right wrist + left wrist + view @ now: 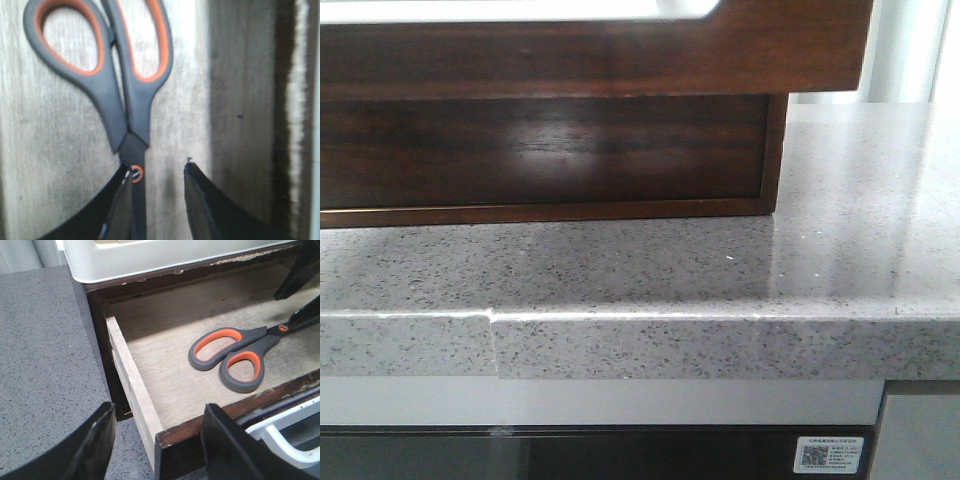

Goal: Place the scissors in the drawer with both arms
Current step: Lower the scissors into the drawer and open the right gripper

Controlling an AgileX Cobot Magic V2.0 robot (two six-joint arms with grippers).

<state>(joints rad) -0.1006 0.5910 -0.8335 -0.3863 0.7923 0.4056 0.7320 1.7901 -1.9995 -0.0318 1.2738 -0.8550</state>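
The drawer (620, 50) shows in the front view as a glossy dark-brown front with a white handle along its top, pulled out over the counter. In the left wrist view it stands open (131, 385), with grey-and-orange scissors (267, 340) lying flat on its pale wooden floor. My left gripper (159, 410) is open and straddles the drawer's front corner. My right gripper (158, 166) is open over the scissors (127, 110); the blade lies beside one finger, with a wide gap to the other. Its dark fingers (300, 270) also show in the left wrist view.
A speckled grey stone counter (720, 280) carries the drawer unit, with a seam in its front edge. A white tray-like object (150, 255) sits on top of the unit. A white frame (280, 440) shows below the drawer front. A dark panel with a QR label (832, 455) lies under the counter.
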